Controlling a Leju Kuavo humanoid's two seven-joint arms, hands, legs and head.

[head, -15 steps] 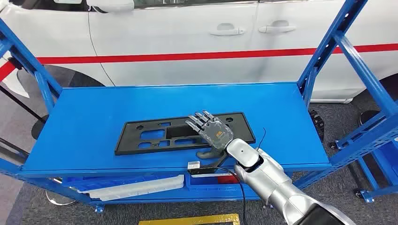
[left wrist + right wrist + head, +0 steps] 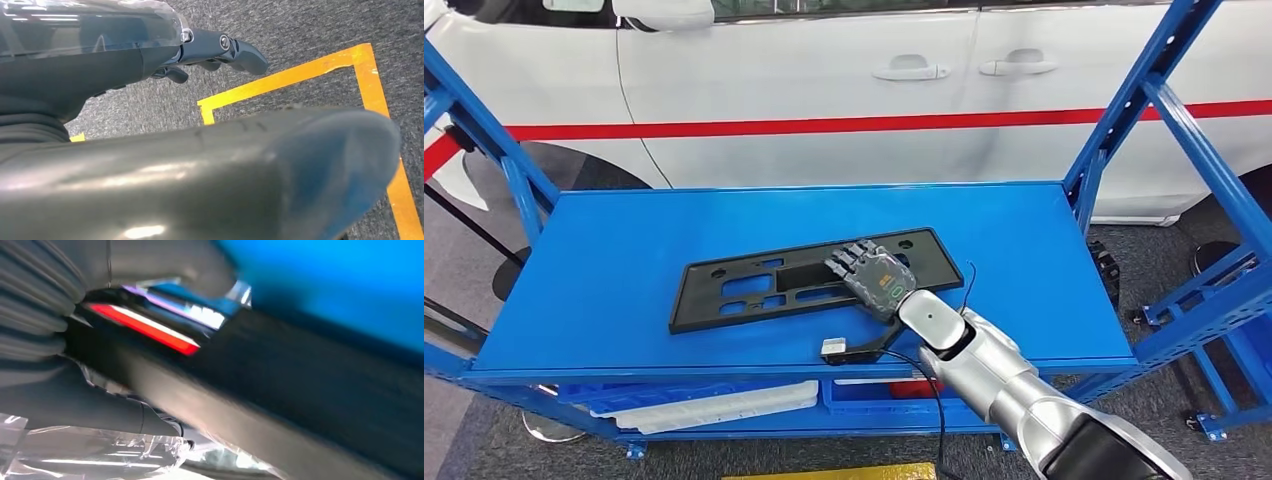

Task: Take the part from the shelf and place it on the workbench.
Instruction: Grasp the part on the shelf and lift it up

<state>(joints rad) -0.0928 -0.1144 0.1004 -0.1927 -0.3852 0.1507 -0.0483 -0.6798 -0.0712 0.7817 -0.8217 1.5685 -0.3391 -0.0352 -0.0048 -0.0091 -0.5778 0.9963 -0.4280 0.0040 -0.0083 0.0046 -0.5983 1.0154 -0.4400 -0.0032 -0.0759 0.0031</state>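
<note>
Head view: right hand [image 2: 876,280] grips flat black part [image 2: 764,288].

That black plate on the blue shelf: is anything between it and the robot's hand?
Nothing visible. The right hand lies over the near right part of the black plate, which sits alone on the blue shelf.

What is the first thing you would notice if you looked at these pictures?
Probably the robot's right hand, at the end of its shiny silver arm, resting on a flat black part full of cutouts. That part lies in the middle of a bright blue shelf. Behind the shelf stands a white car with a red barrier belt stretched in front of it.
</note>
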